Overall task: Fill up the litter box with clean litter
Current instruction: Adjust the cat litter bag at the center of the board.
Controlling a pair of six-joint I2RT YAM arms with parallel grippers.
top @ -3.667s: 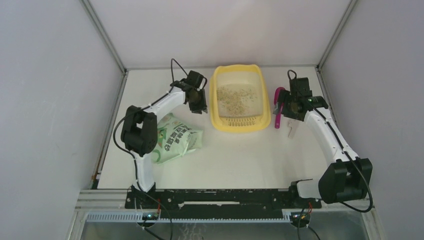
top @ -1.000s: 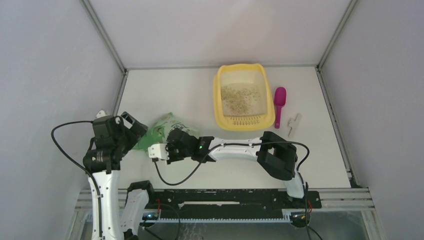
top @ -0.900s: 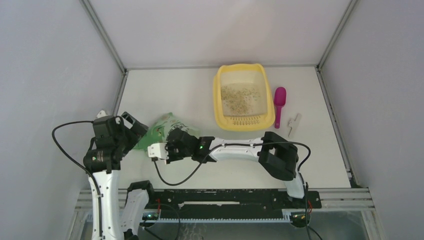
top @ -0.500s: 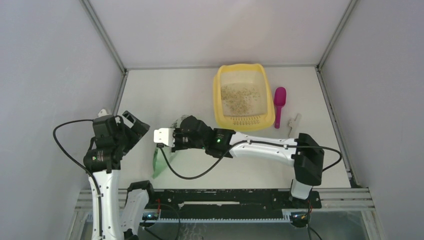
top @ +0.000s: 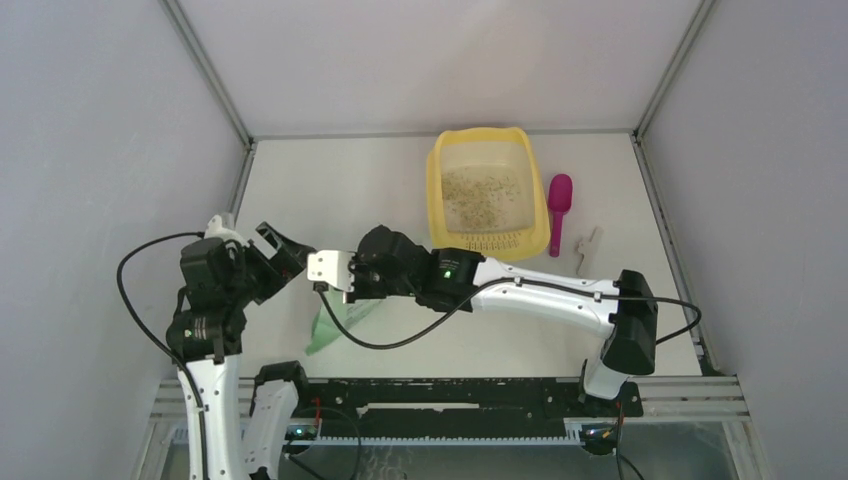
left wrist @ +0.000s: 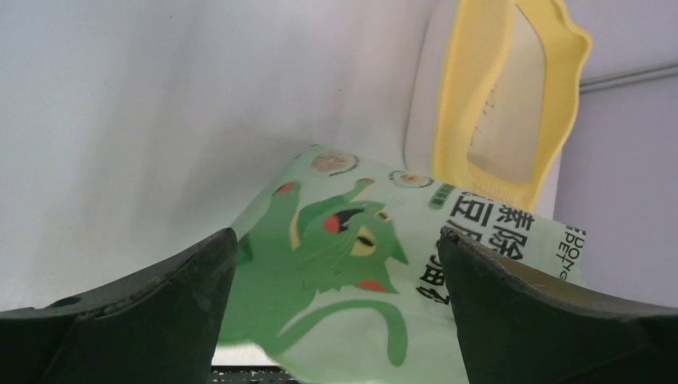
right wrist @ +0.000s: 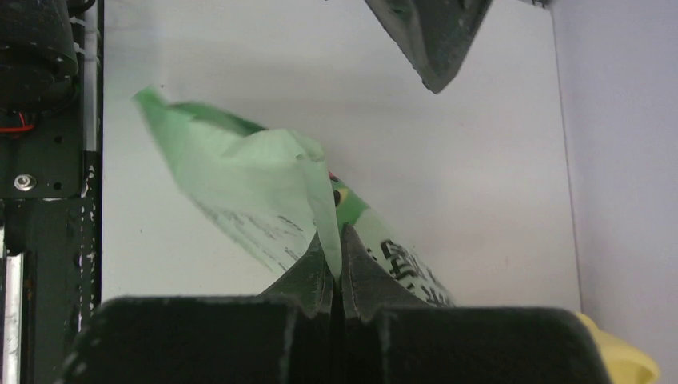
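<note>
The yellow litter box (top: 437,215) sits at the back of the table, with a thin speckled layer of clean litter (top: 481,189) on its floor. A light green printed bag (top: 334,322) hangs off the table near the front left. My right gripper (top: 346,297) is shut on a fold at the bag's top edge (right wrist: 326,210), and the bag droops below it. My left gripper (top: 290,252) stands wide open just left of the bag. In the left wrist view the bag's cat print (left wrist: 352,264) fills the gap between the fingers (left wrist: 152,308) without touching them, and the litter box (left wrist: 460,96) shows behind it.
A magenta scoop (top: 558,210) lies to the right of the litter box, with a small pale grey piece (top: 588,249) next to it. Grey walls close in the left, back and right sides. The black base rail (top: 440,395) runs along the near edge.
My right gripper has lifted the green bag off the table and carried it slightly right and back. My left gripper, still open, has moved right towards the bag.
</note>
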